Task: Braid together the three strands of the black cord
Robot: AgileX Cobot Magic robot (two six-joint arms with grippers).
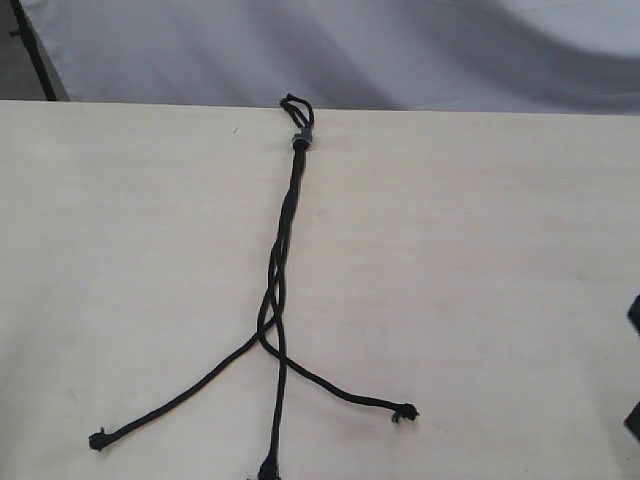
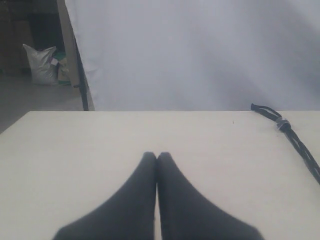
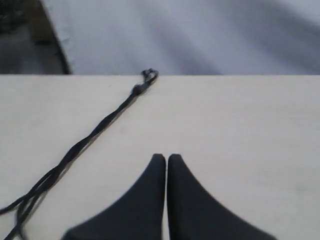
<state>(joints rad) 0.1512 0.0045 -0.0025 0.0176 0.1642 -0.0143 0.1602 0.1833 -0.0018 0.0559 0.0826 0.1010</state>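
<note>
The black cord (image 1: 283,255) lies down the middle of the table, its loop and greyish band (image 1: 300,135) at the far edge. Its upper length is twisted together; lower down the three strands spread: one (image 1: 175,400) to the left, one (image 1: 275,425) straight toward the near edge, one (image 1: 345,393) to the right. The cord's banded end (image 2: 283,123) shows in the left wrist view, the twisted length (image 3: 85,141) in the right wrist view. My left gripper (image 2: 157,156) is shut and empty over bare table. My right gripper (image 3: 166,157) is shut and empty, beside the cord.
The pale wooden table (image 1: 480,260) ends at a far edge against a white backdrop (image 1: 400,50). A dark part of the right arm (image 1: 633,365) shows at the exterior view's right border. A white sack (image 2: 42,64) sits on the floor beyond the table.
</note>
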